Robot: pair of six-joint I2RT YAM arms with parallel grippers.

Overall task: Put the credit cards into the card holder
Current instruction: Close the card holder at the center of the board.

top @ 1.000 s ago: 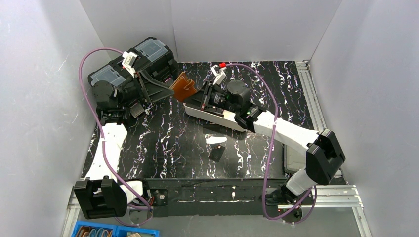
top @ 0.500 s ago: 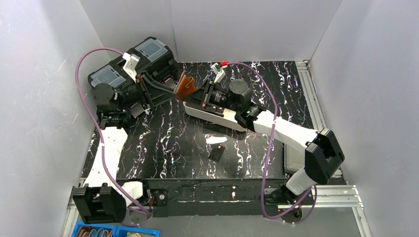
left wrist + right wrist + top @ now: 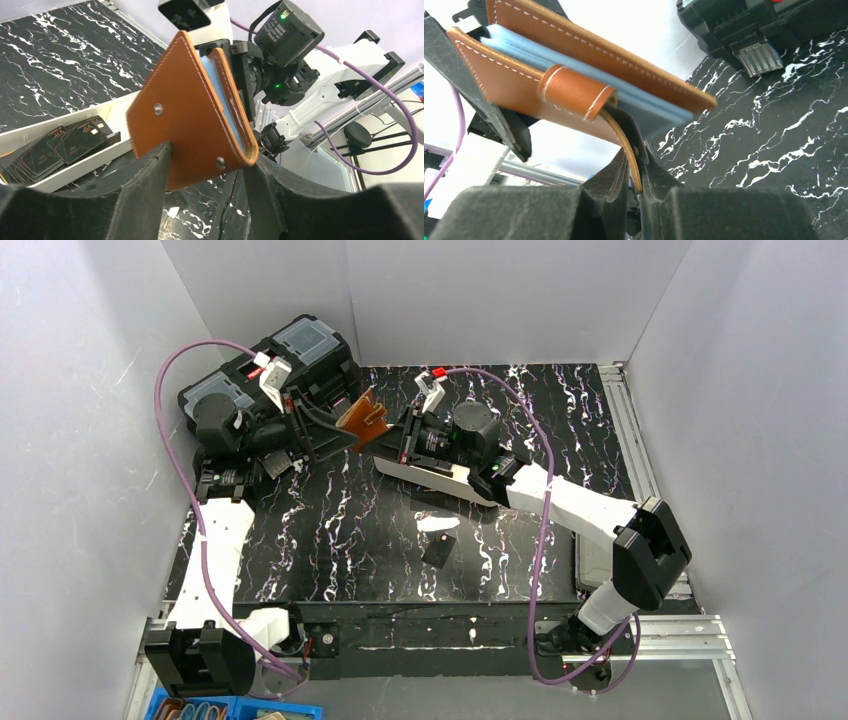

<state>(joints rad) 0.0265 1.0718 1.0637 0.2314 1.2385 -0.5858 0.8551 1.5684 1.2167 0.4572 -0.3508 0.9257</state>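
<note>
The card holder (image 3: 362, 414), a brown leather wallet with blue-grey lining, is held in the air at the table's back left, between the two grippers. My left gripper (image 3: 343, 427) is part open around its body; the wallet (image 3: 190, 130) stands on edge between the jaws of this gripper (image 3: 206, 161). My right gripper (image 3: 636, 176) is shut on the wallet's thin strap (image 3: 625, 146), which hangs below the wallet (image 3: 524, 90). Several dark credit cards (image 3: 60, 145) lie in the white tray (image 3: 117, 105). One dark card (image 3: 438, 549) lies on the table.
The long white tray (image 3: 450, 483) lies under the right wrist. A big black toolbox (image 3: 300, 352) stands at the back left behind the left wrist, and also shows in the right wrist view (image 3: 744, 25). Grey walls enclose the marbled black table (image 3: 350, 530).
The wallet has shifted slightly left, and the left gripper has come down slightly. The right wrist has moved left, closer to the wallet. The loose card on the table has not moved.
</note>
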